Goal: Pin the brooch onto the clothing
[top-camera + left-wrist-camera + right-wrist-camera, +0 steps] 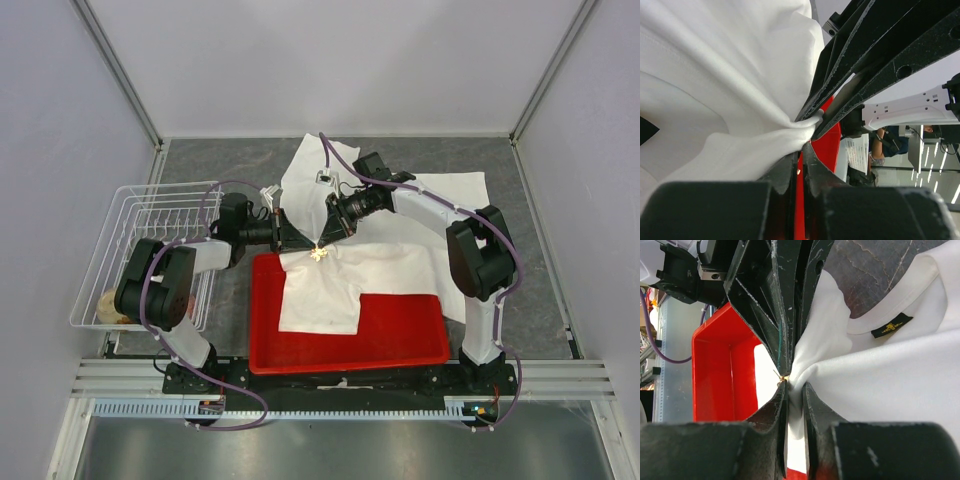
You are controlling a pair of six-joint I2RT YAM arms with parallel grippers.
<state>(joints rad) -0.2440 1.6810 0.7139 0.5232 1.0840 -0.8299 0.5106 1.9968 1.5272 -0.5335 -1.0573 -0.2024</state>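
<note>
The white T-shirt [385,265] lies over the red tray [400,340] and the table, bunched up at its middle. Both grippers meet at that bunch. My right gripper [326,238] is shut on a fold of the shirt [865,370], which fills its jaws [795,386]. My left gripper [306,243] is fully shut. The tiny gold brooch [320,254] sits at the tips of the left fingers, against the fold [783,378]. The blue daisy print is hidden.
A white wire rack [150,240] stands at the left with a beige object [110,305] in it. The collar's black label [891,326] shows. White walls enclose the grey table.
</note>
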